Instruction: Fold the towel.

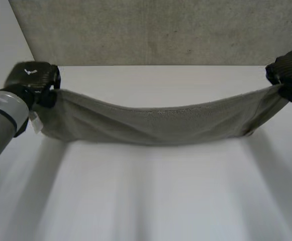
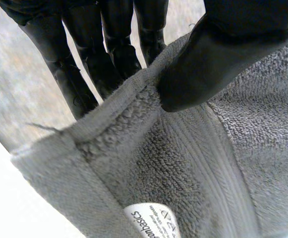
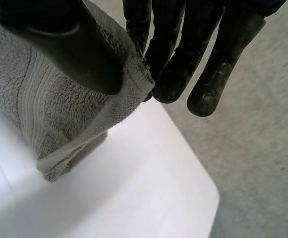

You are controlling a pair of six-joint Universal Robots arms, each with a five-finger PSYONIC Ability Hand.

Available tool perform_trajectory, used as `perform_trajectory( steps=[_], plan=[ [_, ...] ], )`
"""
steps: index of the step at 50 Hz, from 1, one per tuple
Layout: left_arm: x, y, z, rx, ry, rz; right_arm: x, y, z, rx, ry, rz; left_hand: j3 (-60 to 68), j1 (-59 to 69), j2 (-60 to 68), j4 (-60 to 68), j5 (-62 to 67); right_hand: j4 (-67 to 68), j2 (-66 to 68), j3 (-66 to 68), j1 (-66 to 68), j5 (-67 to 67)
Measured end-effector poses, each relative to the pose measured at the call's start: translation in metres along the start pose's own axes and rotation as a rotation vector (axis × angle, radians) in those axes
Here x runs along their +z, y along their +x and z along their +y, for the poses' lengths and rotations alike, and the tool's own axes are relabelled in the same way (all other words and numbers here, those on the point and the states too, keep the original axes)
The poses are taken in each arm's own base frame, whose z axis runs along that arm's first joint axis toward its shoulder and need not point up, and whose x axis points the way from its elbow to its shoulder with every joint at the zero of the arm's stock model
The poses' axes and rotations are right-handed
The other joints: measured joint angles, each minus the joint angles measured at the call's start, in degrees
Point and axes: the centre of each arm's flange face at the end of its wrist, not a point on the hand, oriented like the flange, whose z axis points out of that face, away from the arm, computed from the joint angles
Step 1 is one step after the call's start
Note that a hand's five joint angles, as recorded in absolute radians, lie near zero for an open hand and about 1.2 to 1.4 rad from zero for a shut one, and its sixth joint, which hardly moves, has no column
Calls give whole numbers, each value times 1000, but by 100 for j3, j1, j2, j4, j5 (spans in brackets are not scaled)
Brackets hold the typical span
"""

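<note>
Towel (image 1: 156, 123), grey, is held lifted over the far part of the table (image 1: 146, 201), stretched between the two hands and sagging in the middle. Its left end is pinched at the upper edge by the left hand (image 1: 32, 78), thumb pressed against fingers (image 2: 109, 59), with a white label (image 2: 151, 223) hanging just below the grip. Its right upper corner is pinched the same way by the right hand (image 1: 291, 70). Whether the lower edge touches the table cannot be told. The step in hand is judged to be the lift before a fold is laid. For the next move, both grips would need to be kept firm and both ends carried level, so that the edges meet squarely.
</note>
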Motion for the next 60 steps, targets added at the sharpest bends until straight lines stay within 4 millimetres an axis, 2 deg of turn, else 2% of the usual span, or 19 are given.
perform_trajectory(
  steps=[7, 12, 15, 16, 18, 19, 20, 23, 25, 27, 29, 32, 37, 39, 44, 48, 50, 55, 60],
  plan=[
    [42, 4, 32, -7, -67, 18, 31, -14, 14, 6, -36, -42, 0, 0, 0, 0, 0, 0, 0, 0, 0, 5],
    [90, -4, 18, 5, 32, -17, 75, -15, -11, -68, 90, 56, 0, 3, 0, 0, 0, 0, 1, 1, 1, 5],
    [120, -12, -12, 16, 165, -61, 97, 3, -48, -101, 255, 216, 0, 5, 0, 0, 0, 0, 1, 4, 1, 6],
    [123, -13, -16, 17, 183, -67, 99, 7, -54, -100, 283, 243, 0, 5, 0, 0, 0, 0, 1, 4, 2, 6],
    [138, -19, -36, 21, 273, -97, 98, 32, -89, -68, 453, 384, 0, 5, 0, 0, 0, 0, 2, 5, 2, 6],
    [140, -20, -42, 20, 296, -103, 97, 38, -97, -55, 496, 414, 0, 5, 0, 0, 0, 0, 2, 5, 2, 6],
    [142, -24, -65, 9, 388, -123, 92, 50, -113, -26, 587, 470, 0, 52, 0, 0, 0, 0, 2, 5, 2, 6],
    [127, -32, -132, -52, 636, -147, 75, 73, -143, 47, 774, 551, 0, 74, 0, 0, 0, 0, 2, 5, 2, 11],
    [116, -33, -157, -92, 728, -138, 70, 77, -148, 80, 824, 550, 0, 74, 0, 0, 0, 0, 2, 5, 2, 26],
    [109, -32, -165, -125, 763, -122, 71, 75, -146, 100, 832, 529, 0, 74, 0, 0, 10, 0, 2, 5, 3, 28],
    [107, -29, -161, -150, 757, -106, 74, 70, -140, 114, 818, 499, 0, 74, 0, 0, 27, 0, 2, 6, 2, 28],
    [110, -25, -135, -175, 685, -87, 83, 56, -123, 131, 762, 434, 0, 73, -1, 0, 28, 0, 2, 6, 2, 28],
    [118, -19, -60, -192, 478, -78, 97, 25, -86, 155, 635, 315, 0, 74, -1, 0, 28, 0, 2, 6, 3, 28],
    [118, -17, -40, -194, 424, -75, 100, 18, -76, 161, 606, 287, 0, 74, -1, 0, 28, 0, 2, 6, 3, 28],
    [111, -5, 26, -201, 255, -44, 111, -12, -28, 191, 475, 170, 0, 74, -1, 0, 29, 0, 2, 6, 3, 28],
    [101, 5, 61, -207, 168, -16, 114, -36, 7, 218, 381, 86, 0, 75, -1, 0, 29, 0, 2, 6, 3, 28],
    [94, 10, 75, -211, 130, -5, 113, -50, 27, 233, 323, 41, 1, 75, -1, 0, 29, 0, 2, 6, 3, 28],
    [83, 14, 90, -217, 79, 4, 106, -72, 56, 251, 228, -15, 1, 75, -1, 0, 29, 0, 2, 7, 3, 28],
    [70, 12, 83, -216, 71, 1, 91, -76, 62, 248, 183, -21, 1, 75, -1, 0, 29, 0, 2, 7, 3, 28]
  ],
)
